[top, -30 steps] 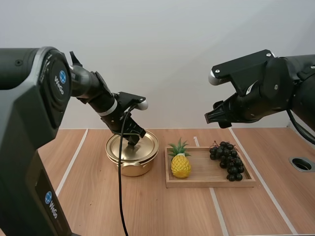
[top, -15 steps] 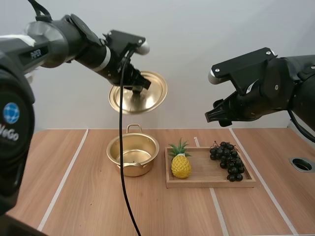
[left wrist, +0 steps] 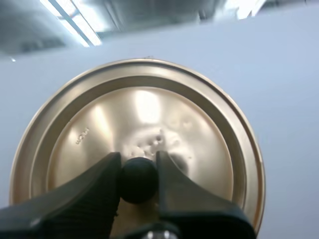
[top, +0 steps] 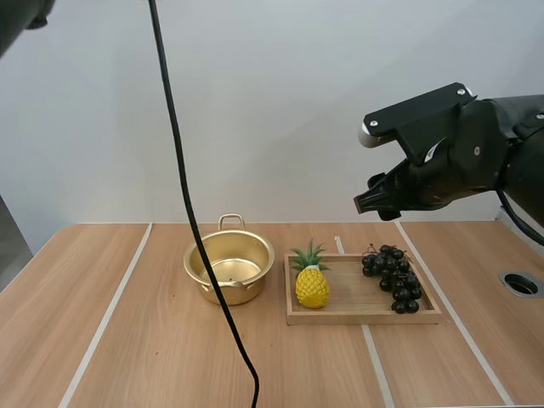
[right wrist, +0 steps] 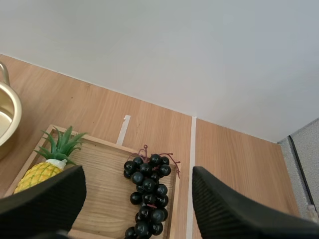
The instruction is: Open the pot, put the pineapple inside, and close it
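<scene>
The gold pot (top: 229, 269) stands uncovered on the table, and its rim (right wrist: 5, 112) shows beside the tray in the right wrist view. The yellow pineapple (top: 312, 282) (right wrist: 49, 164) lies on its side at the left end of the wooden tray (top: 357, 306). My left gripper (left wrist: 138, 172) is shut on the black knob of the gold lid (left wrist: 149, 124), held up facing the wall. My right gripper (top: 374, 202) (right wrist: 137, 196) hangs open high above the tray, over the grapes, with nothing between its fingers.
A bunch of dark grapes (top: 393, 277) (right wrist: 148, 191) lies in the right half of the tray. White lines run across the wooden table. A round hole (top: 520, 283) sits near the table's right edge.
My left arm lifted the lid off the pot, swung it upward, and has left the high view. The right arm has not moved.
</scene>
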You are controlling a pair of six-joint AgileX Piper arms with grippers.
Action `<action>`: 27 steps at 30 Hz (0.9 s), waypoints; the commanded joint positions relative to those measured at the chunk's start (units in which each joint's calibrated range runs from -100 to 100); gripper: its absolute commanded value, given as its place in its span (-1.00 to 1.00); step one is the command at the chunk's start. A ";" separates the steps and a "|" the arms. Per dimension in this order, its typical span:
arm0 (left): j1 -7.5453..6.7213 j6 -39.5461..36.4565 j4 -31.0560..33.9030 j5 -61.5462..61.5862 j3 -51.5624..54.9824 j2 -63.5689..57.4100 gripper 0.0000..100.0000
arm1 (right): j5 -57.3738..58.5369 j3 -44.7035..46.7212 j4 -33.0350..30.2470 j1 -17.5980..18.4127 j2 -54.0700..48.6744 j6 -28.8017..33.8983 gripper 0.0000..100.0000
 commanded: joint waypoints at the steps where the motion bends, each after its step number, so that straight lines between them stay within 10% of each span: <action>1: -0.07 -0.93 -1.73 -14.39 -2.84 -1.82 -1.00 | -0.41 -0.40 1.14 -0.19 -0.32 -0.36 1.00; 27: -0.07 -35.30 28.42 -27.07 -27.25 -3.59 -1.00 | 0.37 0.09 5.09 -0.19 -0.32 -0.73 1.00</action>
